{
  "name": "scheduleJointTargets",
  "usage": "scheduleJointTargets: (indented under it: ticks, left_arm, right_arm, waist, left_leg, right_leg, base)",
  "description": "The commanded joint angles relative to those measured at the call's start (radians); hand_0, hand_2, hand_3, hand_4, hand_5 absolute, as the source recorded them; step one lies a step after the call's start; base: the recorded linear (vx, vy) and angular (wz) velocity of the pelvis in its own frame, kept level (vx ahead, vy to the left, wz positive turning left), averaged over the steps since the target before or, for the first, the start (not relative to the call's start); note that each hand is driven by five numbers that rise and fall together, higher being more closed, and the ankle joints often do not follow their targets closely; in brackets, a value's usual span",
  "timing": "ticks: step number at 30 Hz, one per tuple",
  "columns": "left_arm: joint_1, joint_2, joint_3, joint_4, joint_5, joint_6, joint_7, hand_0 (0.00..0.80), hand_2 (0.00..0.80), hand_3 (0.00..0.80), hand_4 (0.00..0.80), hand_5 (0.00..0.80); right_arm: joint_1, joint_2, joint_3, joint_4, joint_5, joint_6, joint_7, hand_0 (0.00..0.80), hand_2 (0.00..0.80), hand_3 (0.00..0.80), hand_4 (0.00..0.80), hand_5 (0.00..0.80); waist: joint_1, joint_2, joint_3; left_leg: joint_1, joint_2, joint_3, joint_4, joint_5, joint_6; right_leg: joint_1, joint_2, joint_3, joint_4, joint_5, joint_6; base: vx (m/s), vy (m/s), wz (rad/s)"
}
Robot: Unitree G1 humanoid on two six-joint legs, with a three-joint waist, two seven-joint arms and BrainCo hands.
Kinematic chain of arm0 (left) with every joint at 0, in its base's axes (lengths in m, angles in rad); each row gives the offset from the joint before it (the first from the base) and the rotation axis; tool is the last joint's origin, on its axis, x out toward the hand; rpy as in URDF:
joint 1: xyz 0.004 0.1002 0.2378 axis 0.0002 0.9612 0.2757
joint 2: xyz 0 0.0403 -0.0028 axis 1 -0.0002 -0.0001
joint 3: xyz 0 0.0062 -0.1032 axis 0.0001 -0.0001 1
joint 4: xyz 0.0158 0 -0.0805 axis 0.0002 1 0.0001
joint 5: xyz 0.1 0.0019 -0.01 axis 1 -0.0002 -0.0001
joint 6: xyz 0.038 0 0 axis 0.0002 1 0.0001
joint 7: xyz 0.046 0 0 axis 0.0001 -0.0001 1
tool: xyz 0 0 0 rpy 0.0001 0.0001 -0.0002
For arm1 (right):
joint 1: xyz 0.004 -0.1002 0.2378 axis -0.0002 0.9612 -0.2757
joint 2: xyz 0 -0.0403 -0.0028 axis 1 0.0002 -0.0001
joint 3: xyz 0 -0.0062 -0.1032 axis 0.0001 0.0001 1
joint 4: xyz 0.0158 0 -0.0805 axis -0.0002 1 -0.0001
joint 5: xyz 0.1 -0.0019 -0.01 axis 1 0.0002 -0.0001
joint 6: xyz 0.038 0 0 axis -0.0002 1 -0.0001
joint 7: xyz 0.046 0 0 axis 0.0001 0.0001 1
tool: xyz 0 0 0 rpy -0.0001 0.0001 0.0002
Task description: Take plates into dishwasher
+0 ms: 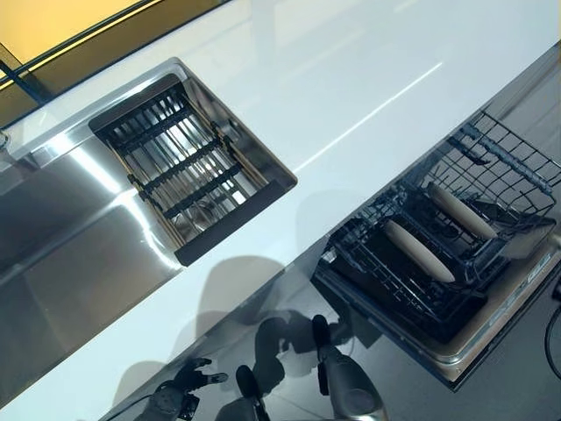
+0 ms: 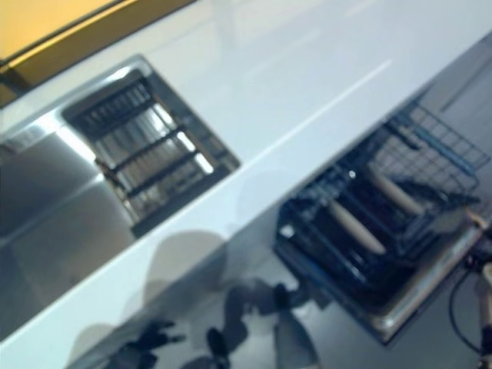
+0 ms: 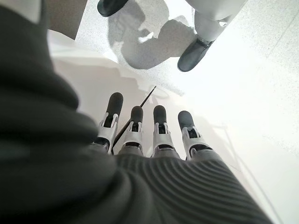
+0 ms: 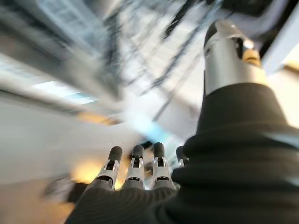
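— Where are your hands?

— Your left hand (image 3: 149,135) hangs low at the near edge of the head views, below the countertop (image 1: 351,96), with fingers (image 3: 159,126) straight and side by side, holding nothing. Your right hand (image 4: 135,170) shows in its own wrist view, fingers likewise straight and empty, beside the blurred wire rack.

— And the plates?

— Two plates (image 1: 419,250) stand on edge, side by side, in the dishwasher rack (image 1: 491,167), pulled out below the countertop's front edge at your right. The second plate (image 1: 462,210) sits just behind the first.

— What is on the countertop?

— A steel sink (image 1: 53,228) is set into its left end, with a slatted drying rack (image 1: 180,167) lying over the basin's right part.
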Motion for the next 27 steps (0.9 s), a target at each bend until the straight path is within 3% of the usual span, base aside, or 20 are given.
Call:
scheduleJointTargets:
  ticks: [1,11,27]
  left_arm:
    - [-0.090,0.052,0.030,0.036,-0.040,-0.043,0.058,0.000,0.000,0.000,0.000,0.000]
    - [-0.106,0.038,0.010,0.035,-0.048,-0.048,0.054,0.000,0.000,0.000,0.000,0.000]
    - [-0.111,0.010,-0.001,-0.006,-0.017,-0.031,0.034,0.000,0.000,0.000,0.000,0.000]
  right_arm:
    - [-0.015,0.006,-0.022,0.060,0.084,-0.058,-0.048,0.000,0.000,0.000,0.000,0.000]
    - [-0.001,0.092,-0.051,0.355,0.196,-0.102,0.017,0.000,0.000,0.000,0.000,0.000]
    - [-0.110,0.262,0.166,0.303,0.267,-0.292,0.533,0.000,0.000,0.000,0.000,0.000]
  waist:
    - [-0.013,-0.039,-0.025]
    - [0.007,0.018,-0.017]
    - [0.045,0.050,-0.020]
  left_leg:
    - [0.005,0.000,0.003,0.039,-0.009,-0.037]
    - [-0.005,-0.019,-0.019,0.032,0.004,-0.034]
    - [-0.027,-0.034,-0.046,0.032,0.016,-0.031]
  right_leg:
    - [0.086,-0.039,-0.032,0.042,-0.110,0.046]
    - [0.084,-0.061,-0.061,0.052,-0.116,0.047]
    - [0.092,-0.062,-0.090,0.020,-0.108,0.037]
  base:
    - [-0.022,0.009,-0.10]
    - [-0.004,0.018,0.05]
    - [-0.018,0.008,-0.03]
